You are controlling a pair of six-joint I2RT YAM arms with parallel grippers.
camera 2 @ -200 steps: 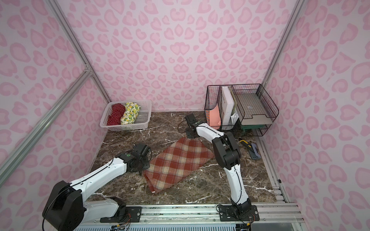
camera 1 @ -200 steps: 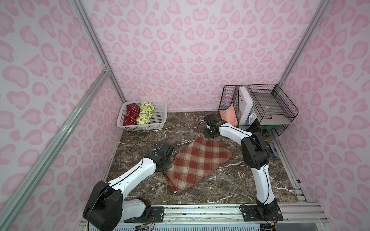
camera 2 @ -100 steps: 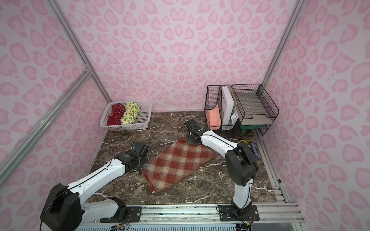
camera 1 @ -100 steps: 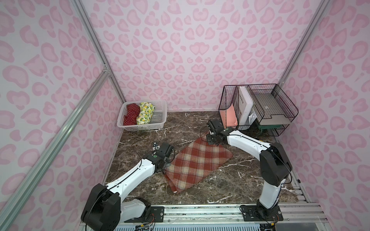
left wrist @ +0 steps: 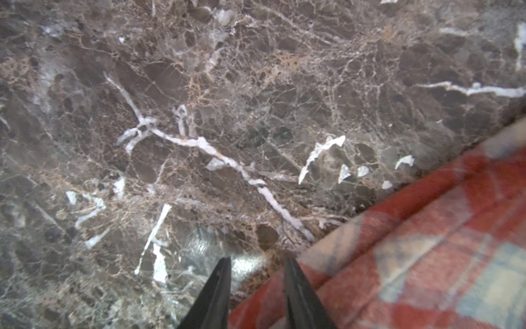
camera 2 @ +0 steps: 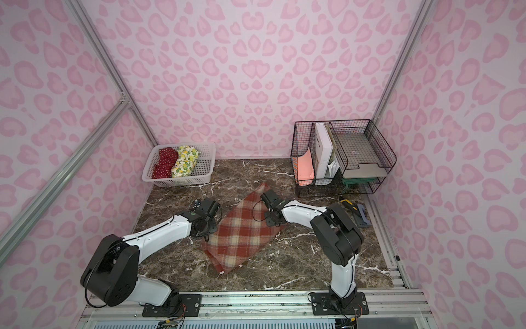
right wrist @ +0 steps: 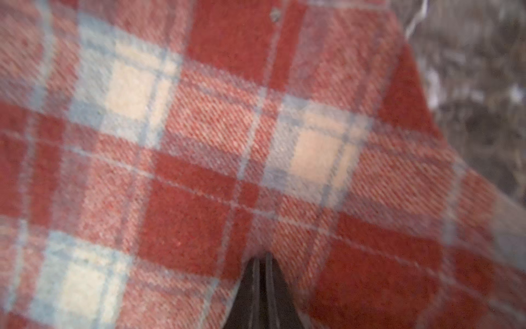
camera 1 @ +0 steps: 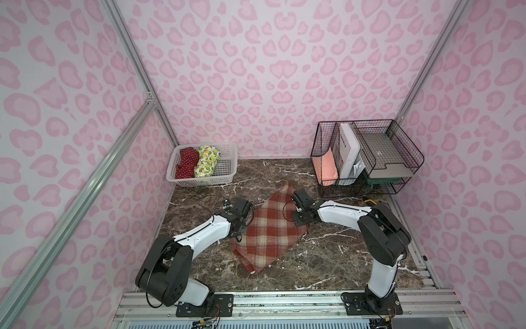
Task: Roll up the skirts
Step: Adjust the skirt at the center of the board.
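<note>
The plaid skirt (camera 1: 267,230) is spread flat and slantwise on the marble table (camera 1: 327,256), near its middle, between the two arms. The red dotted skirt (camera 1: 186,162) and the lemon skirt (camera 1: 207,161) are seen rolled up, side by side and touching, in the white basket (camera 1: 205,181) at the far left corner of the table.

The right gripper (right wrist: 261,256) is set down on the plaid skirt near its far right edge. In the right wrist view it is seen pressed together, and a small pucker of the cloth is pinched at its tips.

The left gripper (left wrist: 257,259) is held low at the opposite, left edge of the skirt. Its fingers (left wrist: 219,290) are parted part way, one over bare marble and the other over the hem, and nothing is gripped between them.

In both top views the tips of both grippers are hidden beneath the wrists. A black wire rack (camera 1: 398,148) with papers in it is placed at the far right corner, apart from the skirt
</note>
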